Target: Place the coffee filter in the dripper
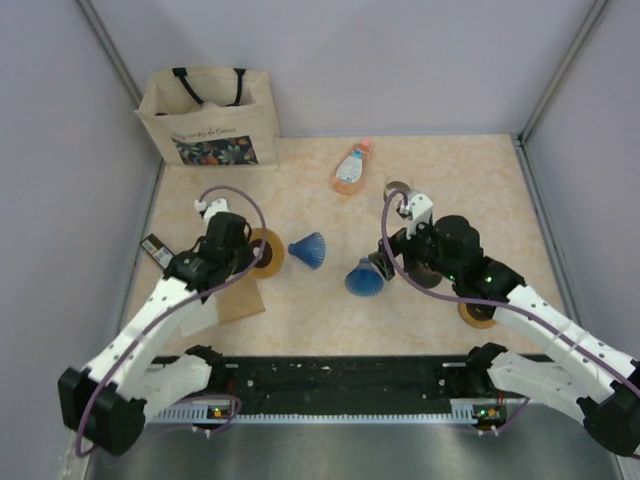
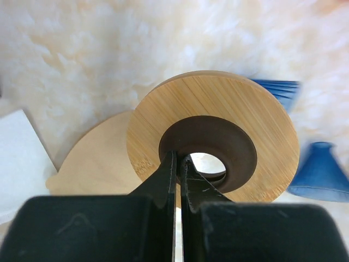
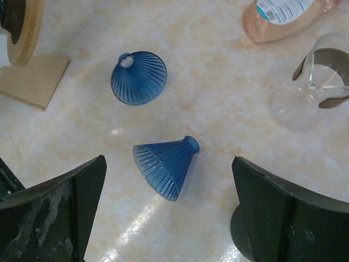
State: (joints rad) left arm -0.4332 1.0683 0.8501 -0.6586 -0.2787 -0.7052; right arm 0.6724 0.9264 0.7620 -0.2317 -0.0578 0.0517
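Two blue ribbed cone drippers lie on their sides mid-table, one (image 1: 308, 249) further back and one (image 1: 364, 278) nearer. My right gripper (image 3: 168, 164) is open, hovering over the nearer dripper (image 3: 166, 166), fingers wide on either side without touching it. My left gripper (image 2: 177, 159) is shut on the dark inner collar of a wooden ring (image 2: 218, 114), tilted up off the table. A tan fan-shaped coffee filter (image 2: 92, 164) lies flat beneath that ring, also seen as brown paper (image 1: 240, 300) under my left arm.
A tote bag (image 1: 208, 115) stands at the back left. A peach bottle (image 1: 352, 167) and a glass vessel (image 3: 308, 93) lie at the back middle. A second wooden ring (image 1: 478, 315) peeks from under my right arm. White paper (image 2: 16, 153) lies left of the filter.
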